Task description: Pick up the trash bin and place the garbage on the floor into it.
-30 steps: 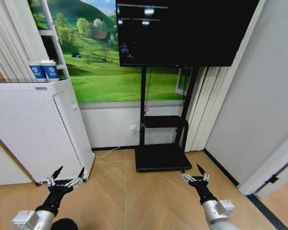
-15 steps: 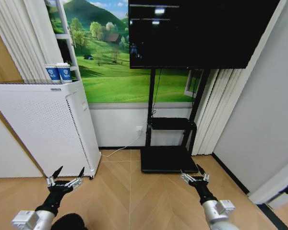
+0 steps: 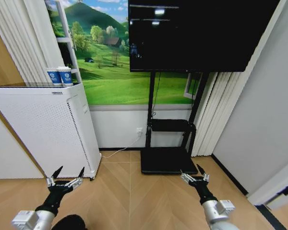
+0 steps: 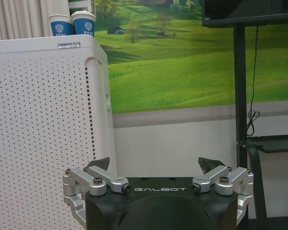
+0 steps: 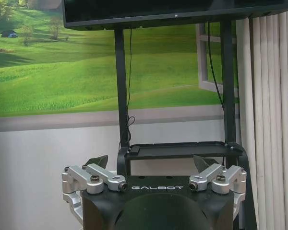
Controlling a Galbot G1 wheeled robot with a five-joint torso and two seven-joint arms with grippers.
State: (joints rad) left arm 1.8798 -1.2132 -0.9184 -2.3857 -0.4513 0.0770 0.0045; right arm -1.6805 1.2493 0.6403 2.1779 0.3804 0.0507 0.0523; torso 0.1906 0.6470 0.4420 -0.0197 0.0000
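**Currently: both grippers spread and empty above the parquet**

The left gripper is held low at the robot's left, above the herringbone floor. Its fingers are spread wide and hold nothing. In the left wrist view the same left gripper shows both fingertips well apart, pointing toward the white perforated appliance.

The right gripper is held low at the robot's right, also above the floor. Its fingers are likewise spread and empty. In the right wrist view the right gripper faces the black TV stand and its lower shelf.

A dark rounded object sits at the bottom edge of the head view, just beside the left forearm. It is cut off by the frame edge, so it cannot be confirmed as the trash bin.

Surroundings:
- The white appliance stands on the floor at the left, against the wall.
- Two blue-and-white paper cups stand upright, side by side, on top of the appliance.
- A large black screen is mounted on the stand, in front of a green landscape mural.
- A white cable runs along the floor by the baseboard, between the appliance and the stand base.
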